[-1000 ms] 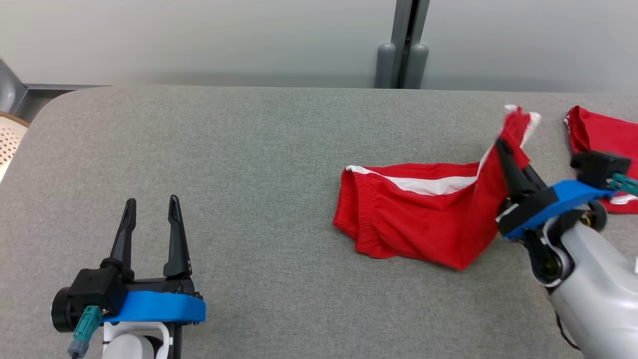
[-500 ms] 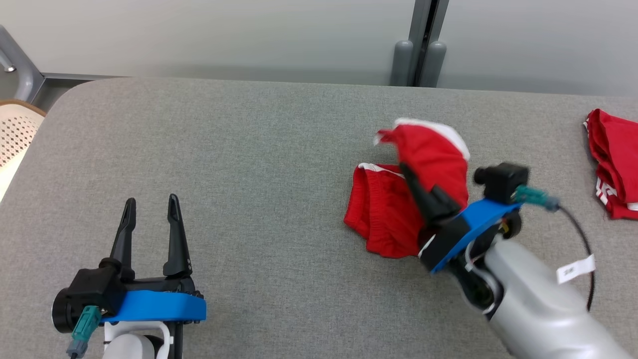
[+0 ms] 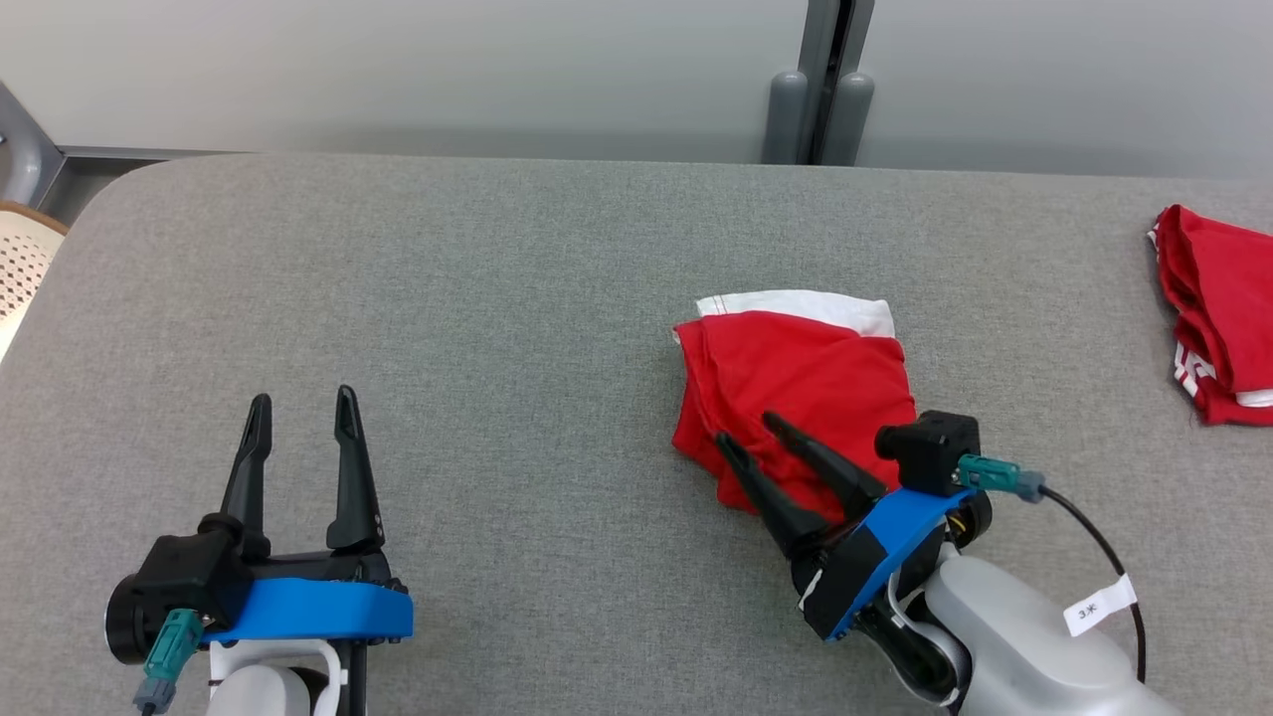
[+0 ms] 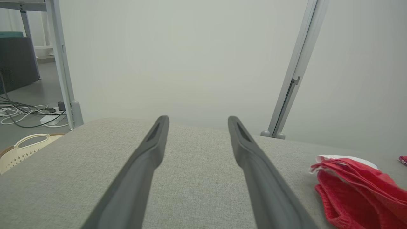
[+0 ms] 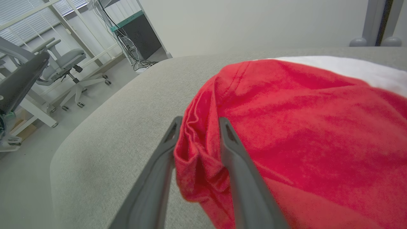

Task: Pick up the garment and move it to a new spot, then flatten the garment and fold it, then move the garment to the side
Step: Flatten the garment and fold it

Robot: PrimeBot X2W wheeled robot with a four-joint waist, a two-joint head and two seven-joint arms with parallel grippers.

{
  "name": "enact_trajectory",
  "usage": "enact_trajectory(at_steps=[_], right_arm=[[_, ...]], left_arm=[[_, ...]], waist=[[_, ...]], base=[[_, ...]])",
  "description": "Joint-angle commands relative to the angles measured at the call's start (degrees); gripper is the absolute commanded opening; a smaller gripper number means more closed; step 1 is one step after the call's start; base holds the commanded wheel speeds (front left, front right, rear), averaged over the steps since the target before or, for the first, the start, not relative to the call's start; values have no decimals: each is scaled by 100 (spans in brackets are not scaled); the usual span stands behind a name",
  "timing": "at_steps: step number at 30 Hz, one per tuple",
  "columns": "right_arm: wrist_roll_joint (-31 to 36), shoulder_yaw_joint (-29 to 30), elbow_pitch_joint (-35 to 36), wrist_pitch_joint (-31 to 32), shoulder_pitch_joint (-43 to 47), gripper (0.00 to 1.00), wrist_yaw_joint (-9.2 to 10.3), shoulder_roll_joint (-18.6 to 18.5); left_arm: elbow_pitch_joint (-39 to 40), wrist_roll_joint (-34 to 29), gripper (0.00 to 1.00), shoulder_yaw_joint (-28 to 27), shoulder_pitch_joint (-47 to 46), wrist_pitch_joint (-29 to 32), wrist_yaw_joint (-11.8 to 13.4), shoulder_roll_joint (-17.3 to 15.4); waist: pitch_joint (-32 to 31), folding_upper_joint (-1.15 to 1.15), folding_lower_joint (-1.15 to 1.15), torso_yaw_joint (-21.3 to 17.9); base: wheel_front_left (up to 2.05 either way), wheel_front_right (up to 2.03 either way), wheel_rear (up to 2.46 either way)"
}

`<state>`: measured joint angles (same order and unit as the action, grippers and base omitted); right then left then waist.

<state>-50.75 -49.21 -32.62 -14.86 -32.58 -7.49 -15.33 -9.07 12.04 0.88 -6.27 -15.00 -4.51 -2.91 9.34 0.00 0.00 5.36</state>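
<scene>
Garment [image 3: 796, 373] lies folded on the counter [image 3: 497, 298]; my right tool [image 3: 744, 429], spread apart, straddles its near edge. Moving it aside remains.

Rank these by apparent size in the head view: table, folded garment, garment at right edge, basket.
1. table
2. folded garment
3. garment at right edge, cut off by the frame
4. basket, also cut off; the true sizes of these last two are unsure

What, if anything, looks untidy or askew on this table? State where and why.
The folded red garment lies uneven: a white band sticks out past its far edge, and its near corner bunches between the right end effector's spread fingers. A second red garment sits rumpled at the table's right edge.
</scene>
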Motion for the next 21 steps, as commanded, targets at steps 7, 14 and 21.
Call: enact_trajectory(at_steps=[7,14,21], right_arm=[[331,898,590,-35,331,100,-1,-59],[1009,2247,1239,-37,1003,100,-1,-32],[1892,3491,1552,-34,1666,100,-1,240]], left_arm=[[4,-31,100,-31,-24,-25,21,4],[-3,-118,100,-55,54,-25,-2,4],[-65,-282,100,-96,109,-25,-13,2]], waist=[[-60,0,0,-135],[-203,0,0,-410],[-361,0,0,-753]], base=[[0,0,0],[0,0,0],[0,0,0]])
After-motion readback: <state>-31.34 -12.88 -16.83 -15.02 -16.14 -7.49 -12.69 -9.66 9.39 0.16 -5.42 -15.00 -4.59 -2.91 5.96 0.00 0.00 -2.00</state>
